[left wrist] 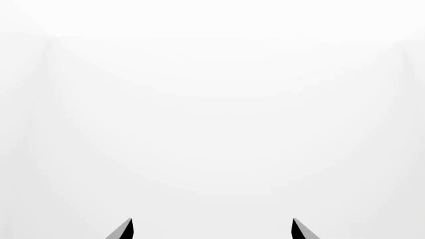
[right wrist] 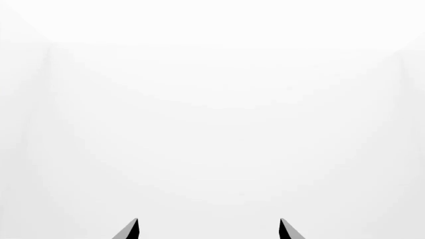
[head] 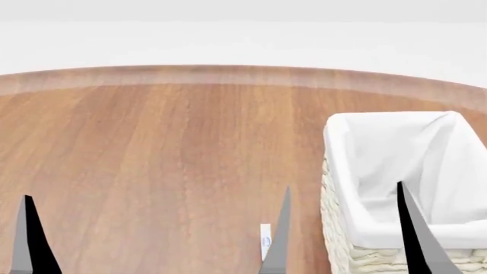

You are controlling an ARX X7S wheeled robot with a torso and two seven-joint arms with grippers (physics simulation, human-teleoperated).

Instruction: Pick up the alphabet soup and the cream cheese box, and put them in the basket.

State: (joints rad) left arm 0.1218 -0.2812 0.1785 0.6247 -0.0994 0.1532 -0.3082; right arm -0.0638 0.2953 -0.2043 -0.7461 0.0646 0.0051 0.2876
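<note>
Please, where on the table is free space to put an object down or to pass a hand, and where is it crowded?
The wooden table is bare from its far curved edge down to the near fingertips, left of the basket, except for the small cream cheese box. It is tight at the near right: the cream cheese box stands close to the basket's wicker wall, with a fingertip over the gap.

Head view looks forward and down across the brown wooden tabletop [head: 167, 154], close in, with the cream wicker basket with white cloth liner [head: 396, 165] at near right. Both wrist views face blank white surroundings, only dark pointed fingertips [left wrist: 126, 230] [right wrist: 131, 230] showing; they share no part with the head view
</note>
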